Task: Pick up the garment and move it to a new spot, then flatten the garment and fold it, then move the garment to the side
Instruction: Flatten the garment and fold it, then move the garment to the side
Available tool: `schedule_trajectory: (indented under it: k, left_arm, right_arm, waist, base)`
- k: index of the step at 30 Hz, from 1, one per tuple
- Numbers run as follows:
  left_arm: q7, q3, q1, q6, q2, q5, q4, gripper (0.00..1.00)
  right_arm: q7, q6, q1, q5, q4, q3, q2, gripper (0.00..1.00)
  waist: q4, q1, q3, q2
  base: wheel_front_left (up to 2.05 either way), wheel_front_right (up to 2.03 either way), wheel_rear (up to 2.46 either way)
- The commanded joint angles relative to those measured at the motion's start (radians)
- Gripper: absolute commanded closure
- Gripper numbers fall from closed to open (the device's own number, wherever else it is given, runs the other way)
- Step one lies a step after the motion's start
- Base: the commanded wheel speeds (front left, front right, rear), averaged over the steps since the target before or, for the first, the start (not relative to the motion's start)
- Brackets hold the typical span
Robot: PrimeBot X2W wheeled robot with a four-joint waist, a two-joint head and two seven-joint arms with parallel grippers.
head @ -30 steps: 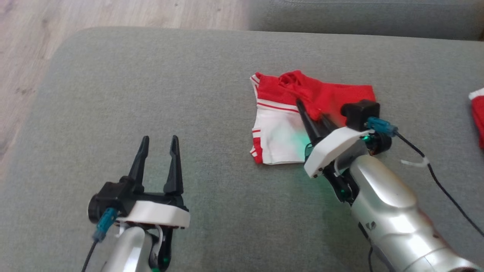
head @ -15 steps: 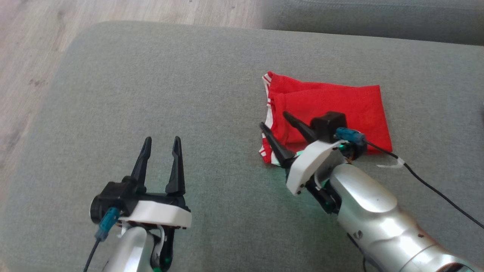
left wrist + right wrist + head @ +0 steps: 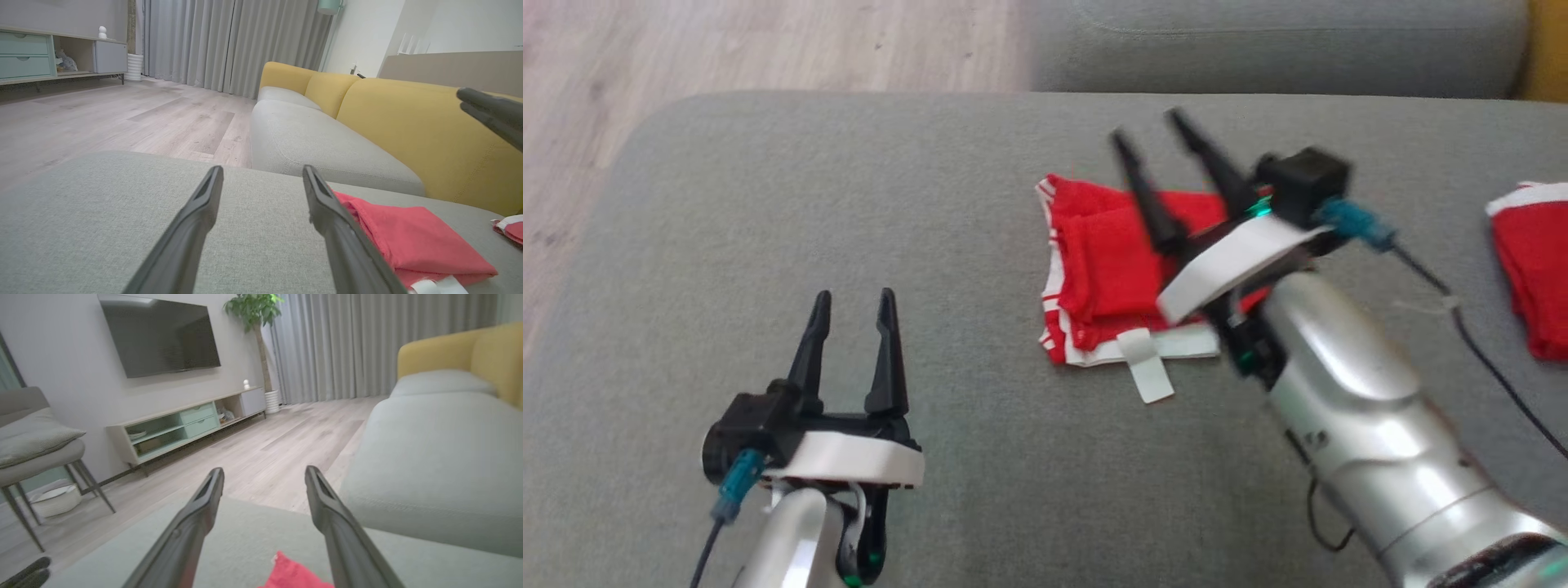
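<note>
The right pincer (image 3: 1150, 131) stands wide open with nothing between its two dark fingers, raised and tilted so that the tips point out past the far edge of the garment (image 3: 1103, 261). The garment lies below the fingers and back toward the wrist, folded into a red block on the grey cushion (image 3: 849, 204). White bands peek out along the side away from the arm and along the near edge, and a loose white strip (image 3: 1147, 363) sticks out toward the robot. In the right wrist view only a red corner shows low between the fingers. Well off to this pincer's left, the left pincer (image 3: 854, 296) is also wide open and empty, low over bare cushion. To the right, beyond the arm's black cable (image 3: 1462, 318), lies a second red piece (image 3: 1531, 261). What seems to remain is moving the folded block aside, and that is where it could fail. If the fingers close on the top layer alone, the fold will likely peel open. A shallow pinch at one edge could let the block sag and unfold. The slack cable could brush the cloth and drag it crooked.
</note>
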Motion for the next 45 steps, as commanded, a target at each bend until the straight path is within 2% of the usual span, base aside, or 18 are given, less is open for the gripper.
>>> schedule_trajectory:
  k: [1,2,8,11,15,22,32,36,45]
  left_arm:
    - [-0.008,0.039,-0.019,0.003,0.006,0.007,-0.036,0.00]
    - [-0.008,0.046,-0.015,0.004,0.006,0.010,-0.044,0.00]
    - [-0.008,0.065,-0.001,0.005,0.006,0.016,-0.066,0.00]
    - [-0.008,0.070,0.003,0.002,0.006,0.017,-0.070,0.00]
    - [-0.008,0.077,0.011,-0.001,0.006,0.020,-0.073,0.00]
    - [-0.008,0.095,0.030,-0.007,0.006,0.032,-0.069,0.00]
    - [-0.008,0.093,0.033,-0.011,0.006,0.033,-0.065,0.00]
    - [-0.008,0.076,0.026,-0.012,0.006,0.030,-0.064,0.00]
    - [-0.008,0.046,-0.013,-0.015,0.006,0.022,-0.062,0.00]
  right_arm:
    - [-0.011,-0.001,-0.026,-0.033,-0.018,-0.030,0.016,0.00]
    - [-0.013,-0.001,-0.018,-0.104,-0.017,-0.129,0.016,0.00]
    - [-0.014,-0.001,0.120,-0.353,-0.126,-0.446,0.016,0.00]
    - [-0.014,-0.001,0.221,-0.438,-0.190,-0.553,0.016,0.00]
    - [-0.014,-0.001,0.342,-0.502,-0.258,-0.628,0.016,0.00]
    - [-0.014,-0.001,0.473,-0.487,-0.332,-0.646,0.016,0.00]
    - [-0.014,-0.001,0.488,-0.473,-0.343,-0.633,0.016,0.00]
    - [-0.007,-0.001,0.460,-0.483,-0.303,-0.637,0.016,0.00]
    - [0.097,-0.001,0.299,-0.452,-0.135,-0.619,0.016,0.00]
  waist:
    - [-0.016,0.0000,-0.008,0.0000]
    - [-0.031,0.0000,-0.012,0.0000]
    - [-0.071,0.0000,-0.014,0.0000]
    - [-0.084,0.0000,-0.011,0.0000]
    - [-0.101,0.0000,-0.005,0.0000]
    - [-0.118,0.0000,0.000,0.0000]
    - [-0.106,0.0000,-0.001,0.0000]
    - [-0.087,0.0000,0.018,0.0000]
    - [-0.034,0.0000,0.104,0.0000]
  base:
    - [0.00,0.00,0.00]
    - [0.00,0.00,0.00]
    - [0.00,0.00,0.00]
    - [0.00,0.00,0.00]
    - [0.00,0.00,0.00]
    - [0.00,0.00,0.00]
    - [0.00,0.00,0.00]
    - [0.00,0.00,0.00]
    - [0.00,0.00,0.00]
